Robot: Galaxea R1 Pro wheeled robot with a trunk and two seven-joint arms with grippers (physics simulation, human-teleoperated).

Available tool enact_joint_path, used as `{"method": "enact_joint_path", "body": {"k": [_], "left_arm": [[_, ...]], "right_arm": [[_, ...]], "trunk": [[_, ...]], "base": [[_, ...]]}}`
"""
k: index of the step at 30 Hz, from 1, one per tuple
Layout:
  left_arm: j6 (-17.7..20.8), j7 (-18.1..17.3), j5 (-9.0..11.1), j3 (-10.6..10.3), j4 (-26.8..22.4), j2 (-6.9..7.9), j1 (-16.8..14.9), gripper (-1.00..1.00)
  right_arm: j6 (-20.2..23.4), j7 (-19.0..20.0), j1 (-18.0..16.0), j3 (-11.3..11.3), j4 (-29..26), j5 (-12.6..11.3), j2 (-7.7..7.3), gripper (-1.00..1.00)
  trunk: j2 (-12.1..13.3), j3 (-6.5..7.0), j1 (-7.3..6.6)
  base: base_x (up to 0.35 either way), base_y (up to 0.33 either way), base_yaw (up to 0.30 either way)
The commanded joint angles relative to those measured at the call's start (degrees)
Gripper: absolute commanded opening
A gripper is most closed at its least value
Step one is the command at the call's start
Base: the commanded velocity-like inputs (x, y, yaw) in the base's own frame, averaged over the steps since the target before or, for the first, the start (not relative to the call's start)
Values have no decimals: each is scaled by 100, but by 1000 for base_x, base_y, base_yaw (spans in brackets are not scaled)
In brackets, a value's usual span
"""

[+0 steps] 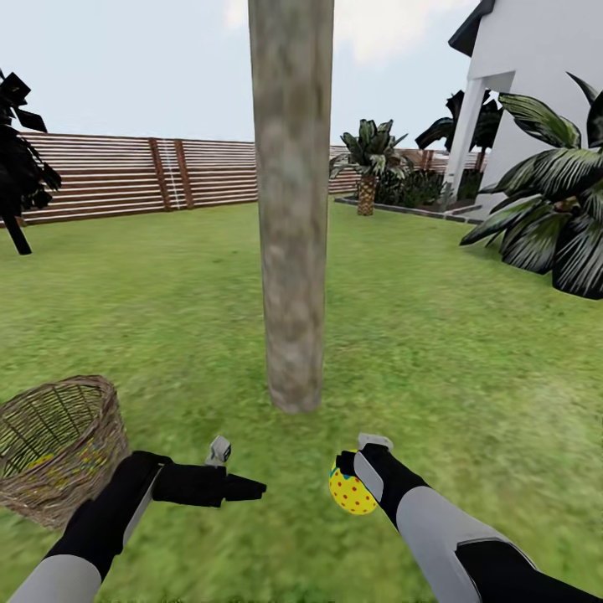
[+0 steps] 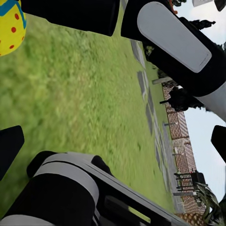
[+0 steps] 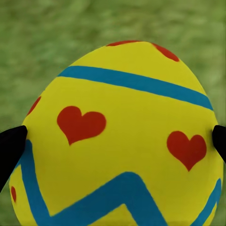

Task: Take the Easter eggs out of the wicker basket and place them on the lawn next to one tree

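The tree (image 1: 293, 251) rises as a thick grey-brown trunk from the lawn (image 1: 435, 352) straight ahead. My right gripper (image 1: 347, 484) is shut on a yellow Easter egg (image 1: 353, 496), low over the grass just right of the trunk's base. Up close the egg (image 3: 117, 141) shows red hearts and blue bands, with a black fingertip (image 3: 10, 148) at each side. The wicker basket (image 1: 79, 419) sits on the grass at the near left, and yellow shapes show faintly through its weave. My left gripper (image 1: 249, 487) is open and empty beside the basket, pointing toward the held egg (image 2: 10, 26).
A black conifer (image 1: 21, 167) stands at the far left before a slatted wooden fence (image 1: 167, 172). Dark-leaved palms (image 1: 553, 218) crowd the right side by a white house (image 1: 536, 75), and a short palm (image 1: 367, 159) stands beyond the trunk. Open grass lies around the trunk.
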Motion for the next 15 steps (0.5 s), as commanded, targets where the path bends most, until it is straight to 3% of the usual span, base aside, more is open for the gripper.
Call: {"method": "enact_joint_path", "body": {"k": [1, 9, 15], "left_arm": [[59, -30, -14, -11, -2, 4, -3, 100], [57, -30, -12, -11, -3, 4, -3, 100], [59, -30, -14, -11, -1, 18, -4, 100]], "right_arm": [[24, -38, -1, 23, -12, -50, 0, -100], [21, -38, -1, 23, -10, -50, 0, -100], [24, -38, -1, 23, -11, -50, 0, -100]], "trunk": [[-4, -28, 1], [-15, -206, 22], [-15, -206, 22]], "base": [[0, 0, 0], [0, 0, 0], [1, 0, 0]]}}
